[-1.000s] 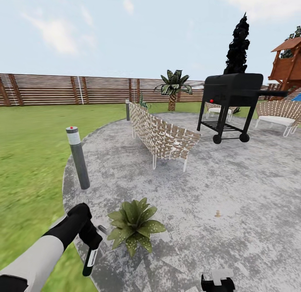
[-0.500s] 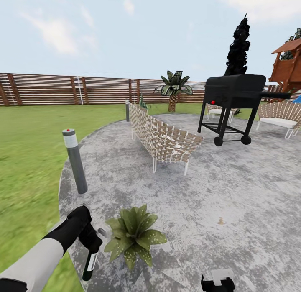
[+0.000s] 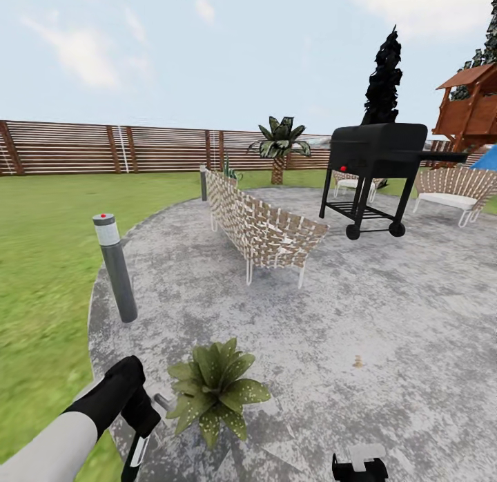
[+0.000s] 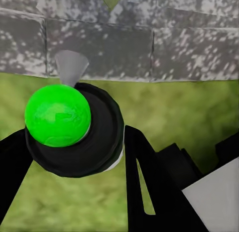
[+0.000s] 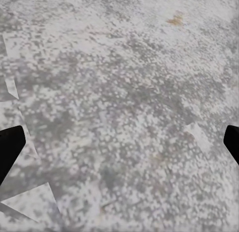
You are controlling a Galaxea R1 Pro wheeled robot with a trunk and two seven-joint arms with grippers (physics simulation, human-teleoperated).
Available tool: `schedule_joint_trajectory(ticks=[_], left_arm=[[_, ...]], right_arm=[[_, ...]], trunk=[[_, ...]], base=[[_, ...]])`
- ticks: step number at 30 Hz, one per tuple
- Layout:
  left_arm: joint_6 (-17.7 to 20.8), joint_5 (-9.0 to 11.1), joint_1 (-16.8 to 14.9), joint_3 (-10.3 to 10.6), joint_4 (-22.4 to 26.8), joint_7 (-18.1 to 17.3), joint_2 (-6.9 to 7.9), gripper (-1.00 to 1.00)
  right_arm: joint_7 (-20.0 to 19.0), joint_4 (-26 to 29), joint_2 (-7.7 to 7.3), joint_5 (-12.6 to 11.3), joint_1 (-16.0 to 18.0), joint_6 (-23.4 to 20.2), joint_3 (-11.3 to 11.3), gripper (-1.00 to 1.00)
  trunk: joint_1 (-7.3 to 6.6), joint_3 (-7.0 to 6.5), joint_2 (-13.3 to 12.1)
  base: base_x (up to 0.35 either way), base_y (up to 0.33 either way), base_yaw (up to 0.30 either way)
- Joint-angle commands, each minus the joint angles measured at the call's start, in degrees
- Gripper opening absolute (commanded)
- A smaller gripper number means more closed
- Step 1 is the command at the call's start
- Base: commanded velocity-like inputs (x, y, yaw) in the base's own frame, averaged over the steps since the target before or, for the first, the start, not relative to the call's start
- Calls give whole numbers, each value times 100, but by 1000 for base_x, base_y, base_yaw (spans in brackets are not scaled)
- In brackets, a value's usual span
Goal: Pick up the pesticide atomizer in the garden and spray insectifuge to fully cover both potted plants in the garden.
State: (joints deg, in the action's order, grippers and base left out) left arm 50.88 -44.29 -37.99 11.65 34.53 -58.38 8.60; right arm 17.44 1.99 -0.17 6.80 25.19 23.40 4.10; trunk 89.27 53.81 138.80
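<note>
Left gripper (image 4: 74,157) by a potted plant (image 3: 212,391) at the paving's edge
Its jaws pinch the pesticide atomizer (image 4: 74,127), whose green cap shows from the left wrist; right jaws spread over bare paving (image 5: 124,107)

Bright even daylight, faint shadows, soft blurry render

left gripper (image 4: 74,142) fingers clamp a black bottle with a green cap, probably the pesticide atomizer (image 4: 74,129), over grass (image 4: 189,117) beside grey paving (image 4: 149,37).
</note>
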Motion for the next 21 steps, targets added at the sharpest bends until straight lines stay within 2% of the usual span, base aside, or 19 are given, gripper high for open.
schedule_joint_trajectory(ticks=[1, 4, 10, 16, 21], left_arm=[[18, -52, -1, -21, 11, -59, -5, -100], [18, -53, -1, -111, 10, -59, -42, -100], [18, -34, 2, -126, 10, -59, -66, -100], [18, -29, 11, -127, 10, -59, -78, -100], [18, -43, 11, -128, 10, -60, -70, -100]], right_arm=[[59, -5, 0, 49, 4, -10, 37, 100], [58, -5, 0, 49, 4, -10, 37, 100], [59, -5, 0, 49, 4, -3, 35, 100], [57, -5, 0, 49, 4, -9, 36, 100], [63, -5, 0, 49, 4, 4, 38, 100]], trunk=[[-1, 6, 3], [-1, 6, 3], [-1, 6, 3], [-1, -8, 3], [-1, -11, 3]], base=[[0, 0, 0], [-51, 91, 0], [-41, 102, -3], [-10, 2, -188], [-236, 71, -63]])
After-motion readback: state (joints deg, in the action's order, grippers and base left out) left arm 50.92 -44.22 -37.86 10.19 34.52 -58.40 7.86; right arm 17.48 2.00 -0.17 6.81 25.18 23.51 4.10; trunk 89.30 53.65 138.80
